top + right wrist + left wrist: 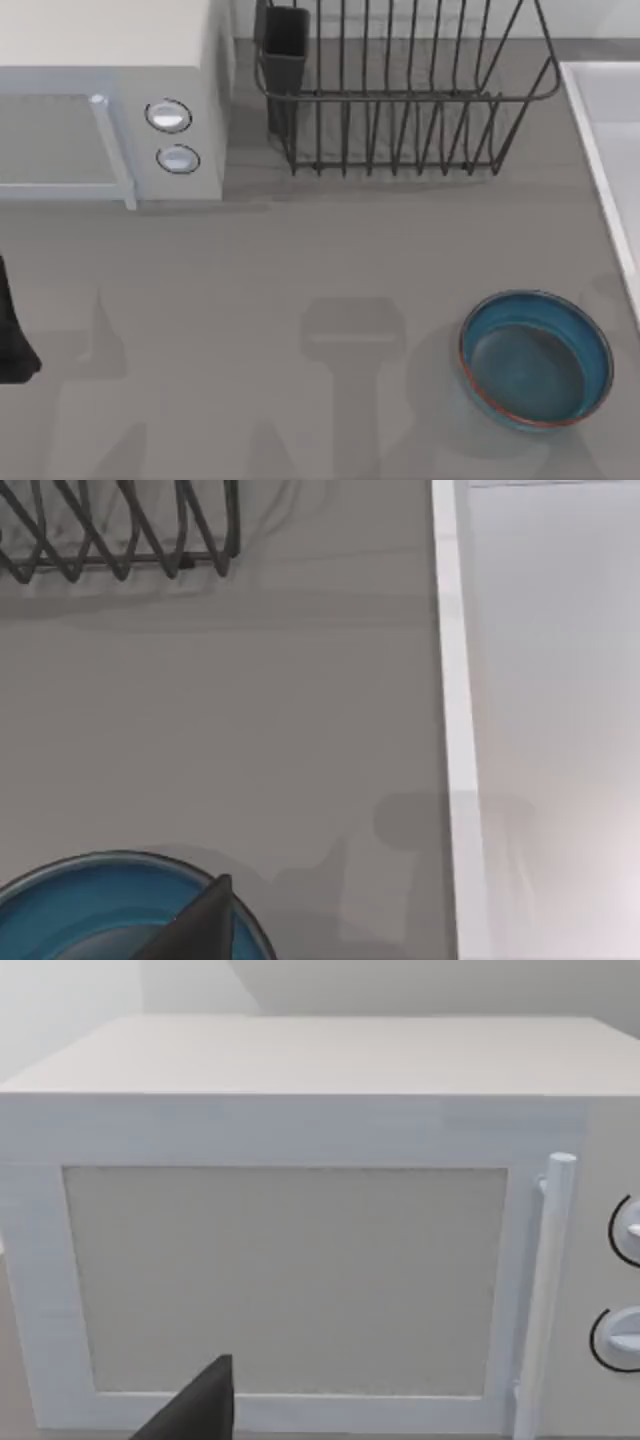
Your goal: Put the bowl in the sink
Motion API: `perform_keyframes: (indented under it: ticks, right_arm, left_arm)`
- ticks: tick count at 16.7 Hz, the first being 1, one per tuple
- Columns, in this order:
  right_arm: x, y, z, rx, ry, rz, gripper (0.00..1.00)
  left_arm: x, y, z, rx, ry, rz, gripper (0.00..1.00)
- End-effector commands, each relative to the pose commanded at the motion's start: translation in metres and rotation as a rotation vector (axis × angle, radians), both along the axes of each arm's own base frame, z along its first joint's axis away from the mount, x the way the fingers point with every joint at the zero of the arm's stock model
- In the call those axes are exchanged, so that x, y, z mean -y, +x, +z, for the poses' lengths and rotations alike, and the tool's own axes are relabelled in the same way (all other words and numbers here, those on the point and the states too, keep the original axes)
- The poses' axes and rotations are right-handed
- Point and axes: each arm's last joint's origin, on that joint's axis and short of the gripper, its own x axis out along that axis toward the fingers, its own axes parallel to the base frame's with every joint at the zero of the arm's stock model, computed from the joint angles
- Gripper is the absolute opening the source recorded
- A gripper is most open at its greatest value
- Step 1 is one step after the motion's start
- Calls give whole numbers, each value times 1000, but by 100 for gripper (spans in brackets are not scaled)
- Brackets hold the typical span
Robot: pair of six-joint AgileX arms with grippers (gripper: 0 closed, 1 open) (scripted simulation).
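- Grey worktop [300,260] carries a microwave [110,100] at the left, a wire rack [400,100] at the back, and the sink [610,130] at the right edge.
- Bowl [537,358] sits upright near the front right, just beside the sink's rim and not in it.
- Right tool [195,925] hangs above the bowl; left tool [195,1405] faces the microwave door. I cannot tell how far either is open, and neither visibly holds anything.
- Risk, as I judge it: a shallow pinch on the thin rim could slip, or the bowl could clip the sink's raised rim in transfer.
- Right wrist view shows the sink's rim close up; top view alone shows the whole bowl.
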Motion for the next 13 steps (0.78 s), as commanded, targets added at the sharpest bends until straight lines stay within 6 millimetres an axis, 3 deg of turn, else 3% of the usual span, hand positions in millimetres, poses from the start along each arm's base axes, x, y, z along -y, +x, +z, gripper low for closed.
perform_keyframes:
  ticks: [7,13]
  right_arm:
    - [-34,77,14,-663,-41,16,100]
    - [-62,123,8,-964,-99,1,100]
  left_arm:
    - [0,0,0,0,0,0,100]
    - [0,0,0,0,0,0,100]
